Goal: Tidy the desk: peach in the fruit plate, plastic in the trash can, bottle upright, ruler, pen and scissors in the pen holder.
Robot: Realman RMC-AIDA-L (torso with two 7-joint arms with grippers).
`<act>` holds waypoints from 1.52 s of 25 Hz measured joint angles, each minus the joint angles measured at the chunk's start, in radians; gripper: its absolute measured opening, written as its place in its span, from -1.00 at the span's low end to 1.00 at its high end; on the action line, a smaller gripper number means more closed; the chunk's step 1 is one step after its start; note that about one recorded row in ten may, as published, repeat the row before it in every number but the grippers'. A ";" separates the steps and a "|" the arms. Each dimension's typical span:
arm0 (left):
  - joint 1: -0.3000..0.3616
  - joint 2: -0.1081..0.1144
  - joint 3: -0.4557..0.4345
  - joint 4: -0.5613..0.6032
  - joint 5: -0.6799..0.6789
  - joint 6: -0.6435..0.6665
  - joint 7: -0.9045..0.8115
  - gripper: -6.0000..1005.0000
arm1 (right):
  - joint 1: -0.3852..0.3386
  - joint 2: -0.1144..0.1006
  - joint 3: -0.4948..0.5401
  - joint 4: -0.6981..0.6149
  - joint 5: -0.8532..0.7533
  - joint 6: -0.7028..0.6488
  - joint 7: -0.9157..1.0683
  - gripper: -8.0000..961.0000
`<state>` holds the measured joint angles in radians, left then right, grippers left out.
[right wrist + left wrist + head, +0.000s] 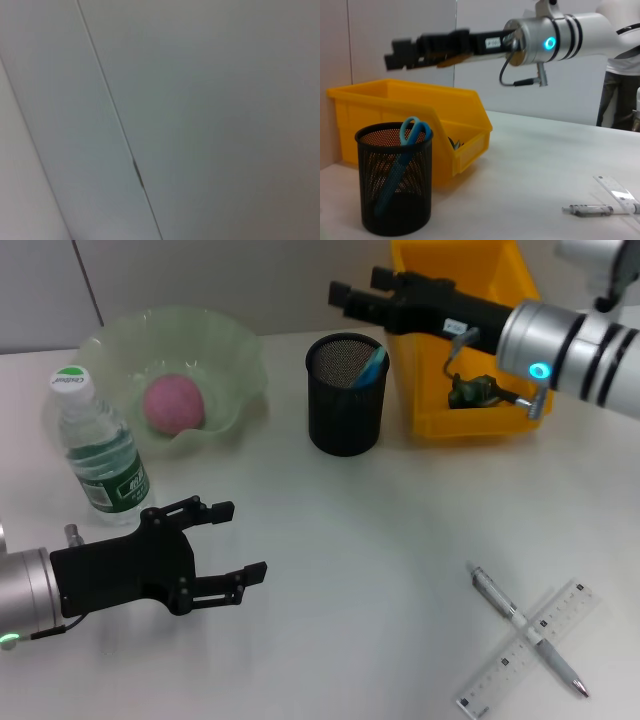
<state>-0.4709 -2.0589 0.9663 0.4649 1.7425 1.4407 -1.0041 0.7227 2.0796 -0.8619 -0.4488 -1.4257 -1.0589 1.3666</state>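
Note:
A pink peach (173, 403) lies in the green fruit plate (235, 350) at the back left. The bottle (100, 455) stands upright in front of the plate. Blue-handled scissors (370, 368) (412, 132) stand in the black mesh pen holder (345, 410) (395, 200). A dark crumpled piece of plastic (470, 392) lies in the yellow trash can (470, 425) (380, 105). The pen (525, 628) (587, 210) lies across the ruler (570, 605) (617, 187) at the front right. My right gripper (362, 290) hangs open above the holder's far rim. My left gripper (235, 542) is open and empty near the bottle.
The right wrist view shows only a grey wall panel. The right arm (570, 345) reaches across over the yellow bin. White desk surface (380, 560) stretches between the left gripper and the pen.

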 joint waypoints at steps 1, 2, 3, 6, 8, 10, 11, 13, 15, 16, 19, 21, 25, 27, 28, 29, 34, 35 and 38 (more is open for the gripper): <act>-0.001 -0.001 0.000 0.000 0.000 0.000 0.000 0.71 | 0.000 0.000 0.000 0.000 0.000 0.000 0.000 0.66; -0.001 -0.002 0.000 0.000 0.000 0.000 0.000 0.71 | -0.015 0.000 0.001 -0.024 0.005 -0.028 0.014 0.67; -0.003 -0.003 0.000 -0.001 0.000 0.000 -0.001 0.71 | -0.028 -0.001 0.002 -0.046 0.006 -0.066 0.027 0.68; -0.008 -0.006 0.000 -0.003 0.000 0.000 -0.006 0.71 | -0.074 -0.007 0.000 -0.134 0.005 -0.212 0.079 0.70; -0.012 -0.007 0.000 -0.007 0.000 0.001 -0.009 0.71 | -0.115 -0.033 -0.007 -0.225 -0.014 -0.367 0.149 0.70; -0.012 -0.008 0.000 -0.008 -0.001 0.004 -0.010 0.71 | -0.124 -0.066 -0.009 -0.275 -0.048 -0.464 0.203 0.70; -0.012 -0.008 0.000 -0.008 -0.001 0.004 -0.010 0.71 | -0.124 -0.066 -0.009 -0.275 -0.048 -0.464 0.203 0.70; -0.012 -0.009 0.000 -0.008 -0.001 0.009 -0.010 0.71 | -0.103 -0.123 -0.008 -0.319 -0.144 -0.603 0.274 0.70; -0.012 -0.009 0.000 -0.008 -0.002 0.013 -0.012 0.71 | -0.066 -0.152 -0.003 -0.344 -0.245 -0.702 0.311 0.70; -0.012 -0.009 0.000 -0.008 -0.002 0.013 -0.012 0.71 | -0.066 -0.152 -0.003 -0.344 -0.245 -0.702 0.311 0.70; -0.011 -0.009 0.000 -0.008 -0.014 0.017 -0.031 0.71 | 0.005 -0.171 -0.001 -0.385 -0.439 -0.835 0.330 0.70; -0.011 -0.009 0.000 -0.009 -0.019 0.018 -0.037 0.71 | 0.049 -0.173 -0.008 -0.399 -0.549 -0.895 0.331 0.70; -0.011 -0.010 0.003 -0.009 -0.035 0.018 -0.045 0.71 | 0.137 -0.146 -0.072 -0.441 -0.798 -0.983 0.330 0.70; -0.011 -0.010 0.007 -0.009 -0.036 0.017 -0.045 0.71 | 0.142 -0.137 -0.095 -0.459 -0.824 -0.984 0.331 0.70; -0.011 -0.010 0.009 -0.009 -0.035 0.016 -0.045 0.71 | 0.144 -0.128 -0.119 -0.485 -0.854 -0.985 0.333 0.70; -0.011 -0.011 0.012 -0.009 -0.034 0.014 -0.045 0.71 | 0.145 -0.119 -0.138 -0.504 -0.878 -0.986 0.335 0.70; -0.012 -0.009 0.033 -0.003 -0.032 0.007 -0.045 0.71 | 0.143 -0.062 -0.240 -0.616 -1.016 -0.990 0.345 0.69; -0.012 -0.008 0.039 -0.002 -0.031 0.005 -0.045 0.71 | 0.140 -0.043 -0.276 -0.645 -1.060 -0.992 0.345 0.69; -0.012 -0.008 0.050 0.000 -0.030 0.006 -0.045 0.71 | 0.137 -0.028 -0.319 -0.664 -1.092 -0.990 0.342 0.69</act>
<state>-0.4831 -2.0669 1.0158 0.4646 1.7123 1.4465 -1.0488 0.8600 2.0519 -1.1809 -1.1127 -2.5178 -2.0488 1.7090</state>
